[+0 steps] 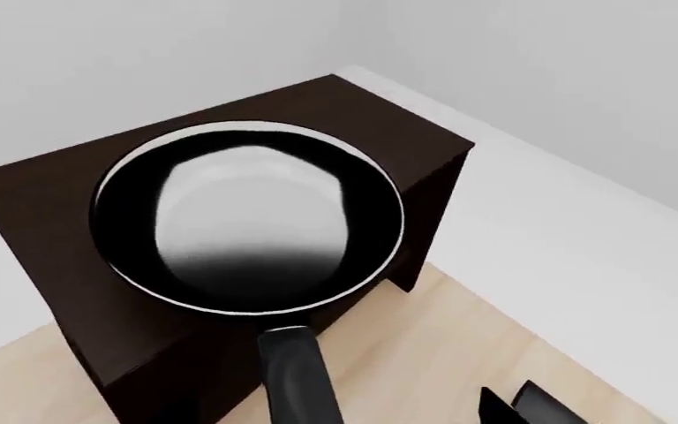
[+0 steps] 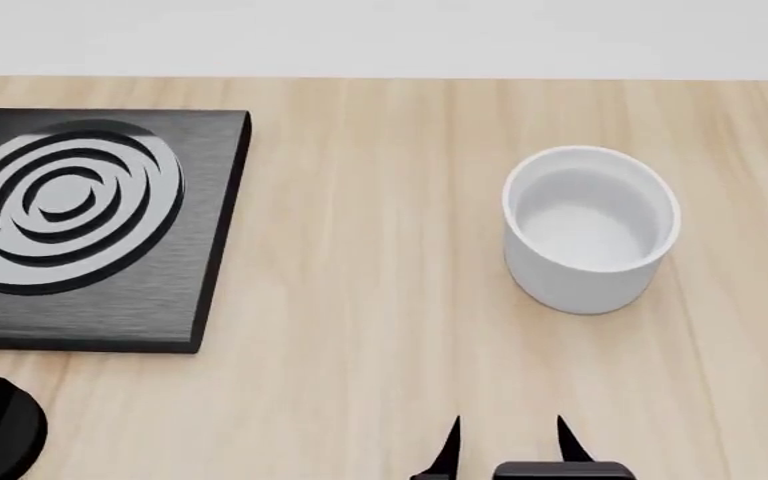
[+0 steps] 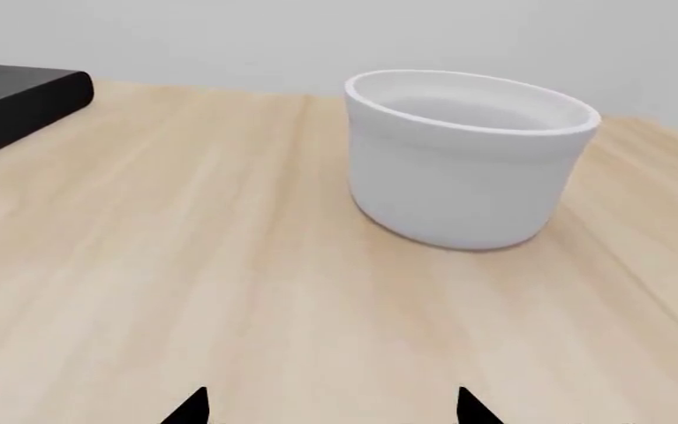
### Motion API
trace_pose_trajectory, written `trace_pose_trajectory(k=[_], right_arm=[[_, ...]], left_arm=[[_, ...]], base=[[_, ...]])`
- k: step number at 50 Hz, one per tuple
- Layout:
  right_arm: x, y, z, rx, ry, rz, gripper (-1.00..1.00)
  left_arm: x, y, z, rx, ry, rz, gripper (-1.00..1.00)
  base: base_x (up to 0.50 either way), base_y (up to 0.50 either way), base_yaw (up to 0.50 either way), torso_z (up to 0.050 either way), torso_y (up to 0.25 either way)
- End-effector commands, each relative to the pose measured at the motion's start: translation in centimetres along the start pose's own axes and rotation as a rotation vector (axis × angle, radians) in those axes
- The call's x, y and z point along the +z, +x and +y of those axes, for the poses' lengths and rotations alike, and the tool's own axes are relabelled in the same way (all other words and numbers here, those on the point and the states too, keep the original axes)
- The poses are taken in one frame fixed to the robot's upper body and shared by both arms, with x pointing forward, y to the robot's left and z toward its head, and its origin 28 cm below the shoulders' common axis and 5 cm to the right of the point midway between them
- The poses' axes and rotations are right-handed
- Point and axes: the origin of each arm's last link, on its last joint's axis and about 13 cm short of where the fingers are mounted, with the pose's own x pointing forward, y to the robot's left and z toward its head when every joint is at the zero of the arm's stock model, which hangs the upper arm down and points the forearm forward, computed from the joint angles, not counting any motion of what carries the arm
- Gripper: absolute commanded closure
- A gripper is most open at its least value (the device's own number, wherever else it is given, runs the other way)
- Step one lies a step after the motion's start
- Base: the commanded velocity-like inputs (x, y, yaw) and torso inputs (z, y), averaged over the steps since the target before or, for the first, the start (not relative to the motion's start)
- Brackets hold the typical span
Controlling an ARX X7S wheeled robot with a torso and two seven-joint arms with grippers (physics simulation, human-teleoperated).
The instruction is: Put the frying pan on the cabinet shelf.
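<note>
a light wooden table [image 2: 398,300] sits in front of a plain pale wall. on it, in the head view, a black square burner plate [image 2: 91,230] with pale rings lies at the left, and a white cup [image 2: 590,228] stands upright well apart from it at the right. the right gripper [image 2: 507,448] shows at the near edge in front of the cup, its two black tips spread apart with nothing between them.

in the left wrist view, the frying pan [image 1: 250,221] is over the flat top of the cabinet shelf [image 1: 404,146], a big dark brown box at the end of the table. you cannot tell if the pan touches it. the pan's shiny inside looks white, and its black handle [image 1: 301,375] runs back toward the camera. the left gripper's tips only just show, so you cannot tell how it grips.
</note>
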Motion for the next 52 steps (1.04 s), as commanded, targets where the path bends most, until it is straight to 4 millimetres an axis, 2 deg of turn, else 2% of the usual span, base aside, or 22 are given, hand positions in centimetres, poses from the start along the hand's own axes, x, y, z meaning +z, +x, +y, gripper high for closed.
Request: trace_pose_trajectory(k=[1, 12, 19, 26, 31, 42, 52], right_arm=[[0.0, -0.3, 0.0, 0.002, 0.003, 0.0, -1.0], [0.1, -0.7, -0.1, 0.002, 0.007, -0.002, -1.0], [-0.1, -1.0, -0.2, 0.004, 0.008, -0.002, -1.0], [-0.3, -1.0, -0.3, 0.001, 0.01, -0.003, -1.0], [-0.4, -1.1, -0.3, 0.0, 0.009, -0.004, -1.0], [-0.7, -1.3, -0.3, 0.002, 0.01, -0.007, -1.0], [-1.0, -2.4, -0.5, 0.001, 0.012, -0.009, -1.0]], left_arm=[[0.2, -2.0, 0.2, -0.078, -0.015, -0.02, -1.0], [0.3, -4.4, 0.1, -0.14, 0.054, -0.061, -1.0], [-0.4, -5.7, 0.2, -0.15, 0.128, -0.074, -1.0], [-2.2, -7.1, 0.8, -0.2, 0.107, -0.074, -1.0], [-2.3, -8.1, 1.2, -0.23, 0.1, -0.086, -1.0], [-2.3, -12.6, 2.8, -0.289, 0.143, -0.127, -1.0], [-4.7, -17.5, 1.6, -0.492, 0.196, -0.141, -1.0]], base=[[0.0, 0.0, 0.0, 0.0, 0.0], [0.0, 0.0, 0.0, 0.0, 0.0], [0.0, 0.0, 0.0, 0.0, 0.0], [0.0, 0.0, 0.0, 0.0, 0.0], [0.0, 0.0, 0.0, 0.0, 0.0], [0.0, 0.0, 0.0, 0.0, 0.0], [0.0, 0.0, 0.0, 0.0, 0.0]])
